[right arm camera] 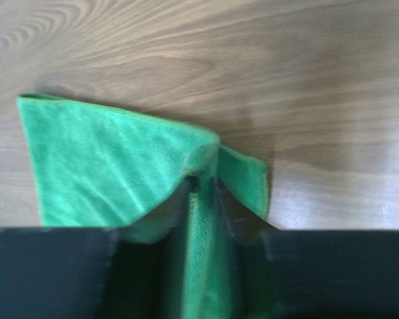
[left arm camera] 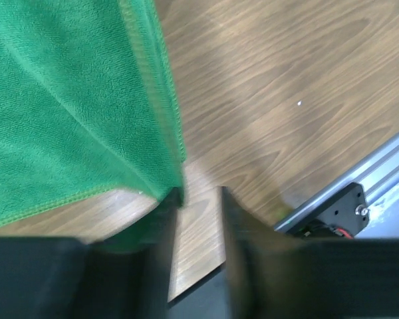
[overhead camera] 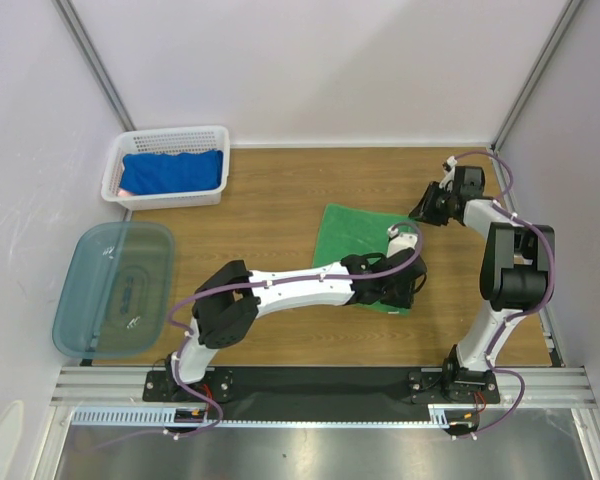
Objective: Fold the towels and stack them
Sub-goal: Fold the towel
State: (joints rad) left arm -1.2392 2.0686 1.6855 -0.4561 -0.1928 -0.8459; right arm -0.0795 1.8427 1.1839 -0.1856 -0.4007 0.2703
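Green towel (overhead camera: 355, 240) lying mid-table, soft and light terry; it will drape and slump, never hold a shape

Likely best taken at a corner or hemmed edge; the left gripper (left arm camera: 199, 196) stands narrowly parted, bare wood in the gap, the towel's corner just touching one finger; the right gripper (right arm camera: 203, 183) pinches a tented fold of the cloth between near-closed fingers; the blue towel (overhead camera: 175, 170) lies apart, in the white basket (overhead camera: 165, 197).

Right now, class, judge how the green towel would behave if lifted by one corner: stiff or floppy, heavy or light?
Probably floppy: where the right gripper pinches the green towel, the cloth peaks and drapes away in folds. Likely light for its size, since that small pinch raises it. Its fuzzy pile looks grippy, so unlikely to slip.
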